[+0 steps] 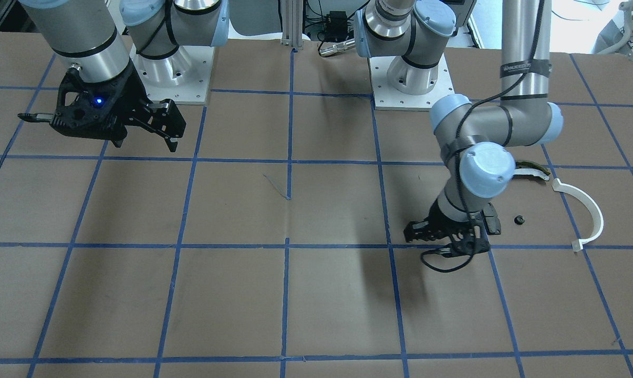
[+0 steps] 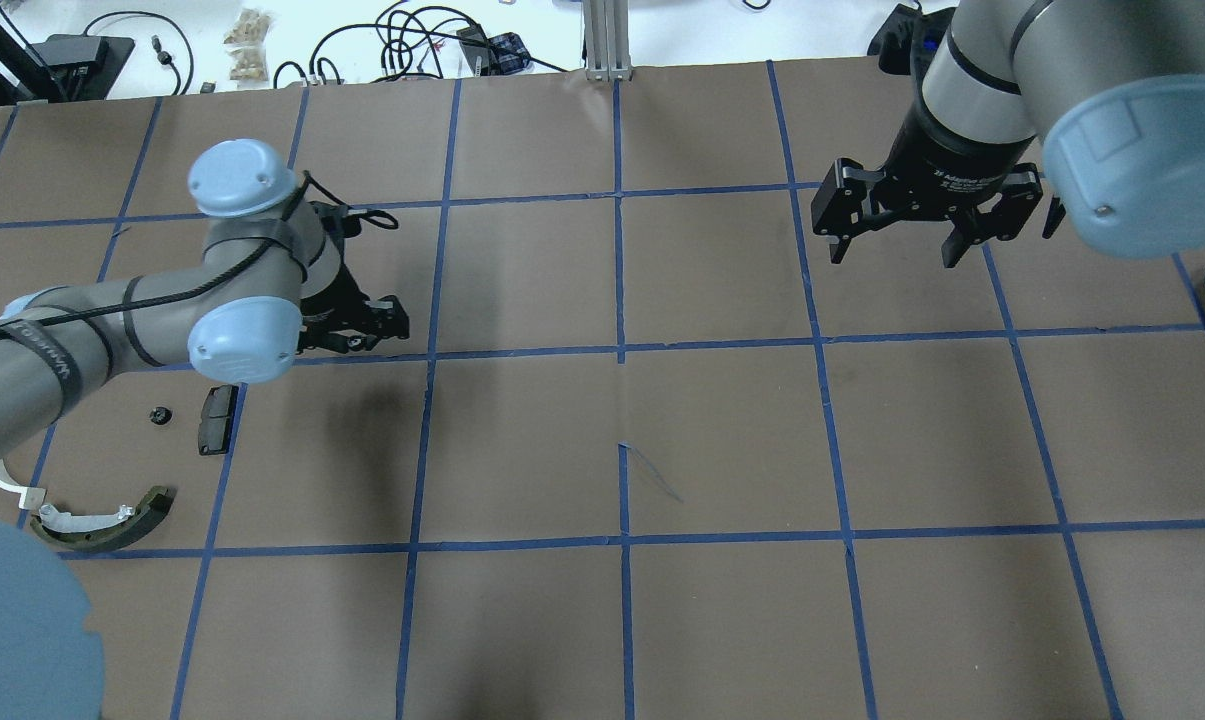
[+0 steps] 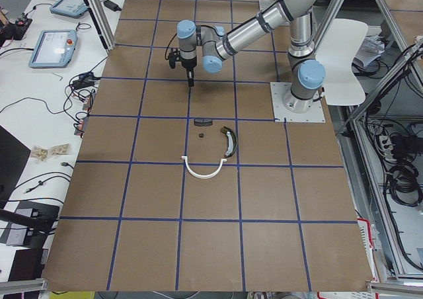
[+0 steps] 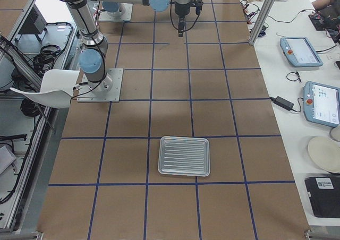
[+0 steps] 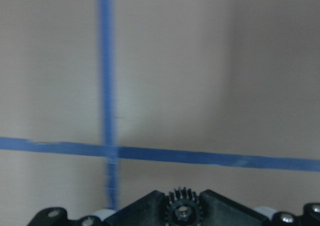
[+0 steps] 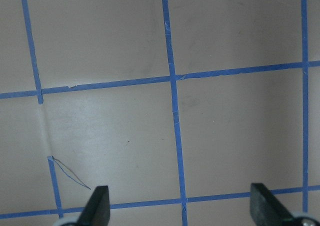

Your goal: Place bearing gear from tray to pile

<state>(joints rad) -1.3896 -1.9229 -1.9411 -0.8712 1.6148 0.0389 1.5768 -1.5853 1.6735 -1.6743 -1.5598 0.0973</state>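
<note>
My left gripper [image 1: 426, 233] is shut on a small black bearing gear [image 5: 182, 209], which the left wrist view shows pinched between the fingertips. It hangs low over the table by a blue tape crossing. The pile lies just beside it: a black rectangular pad [image 2: 217, 418], a small black round part [image 2: 160, 414], an olive-and-white shoe-like piece [image 2: 102, 520] and a white plastic arc [image 1: 584, 210]. My right gripper [image 2: 892, 245] is open and empty, high over the other half of the table. The metal tray [image 4: 184, 156] lies far from both grippers.
The table is brown paper marked into squares with blue tape. The two arm bases [image 1: 411, 79] stand at the robot's edge. A thin strand [image 2: 647, 470] lies near the middle. Cables and tablets sit beyond the table edge.
</note>
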